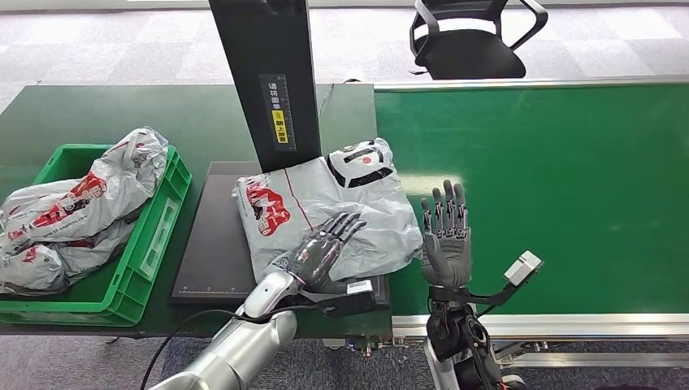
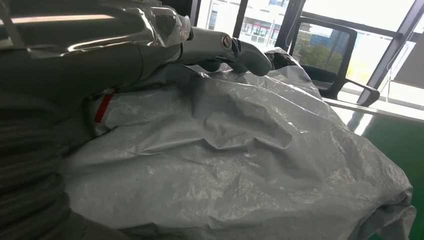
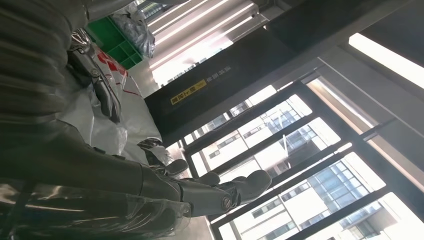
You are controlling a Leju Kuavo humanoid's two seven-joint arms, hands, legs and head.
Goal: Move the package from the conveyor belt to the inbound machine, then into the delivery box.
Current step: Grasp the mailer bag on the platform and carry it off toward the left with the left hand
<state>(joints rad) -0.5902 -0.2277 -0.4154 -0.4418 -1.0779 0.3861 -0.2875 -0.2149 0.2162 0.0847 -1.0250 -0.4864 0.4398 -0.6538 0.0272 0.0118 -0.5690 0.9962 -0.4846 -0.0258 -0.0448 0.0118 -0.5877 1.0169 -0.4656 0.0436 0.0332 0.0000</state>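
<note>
A grey plastic package (image 1: 325,207) with red and black print lies on the black platform of the inbound machine (image 1: 213,244), under its dark upright column (image 1: 264,77). My left hand (image 1: 323,246) rests flat on the package's near side, fingers stretched out over it. The left wrist view has the crinkled grey package (image 2: 240,165) close up beneath my fingers (image 2: 220,47). My right hand (image 1: 444,236) stands upright just right of the package, fingers apart, holding nothing, over the edge of the green conveyor belt (image 1: 552,187). The green delivery box (image 1: 154,236) sits at the left.
Several grey packages (image 1: 65,211) fill the green box. A black office chair (image 1: 471,36) stands beyond the belt. The belt's metal rim (image 1: 536,325) runs along the near edge.
</note>
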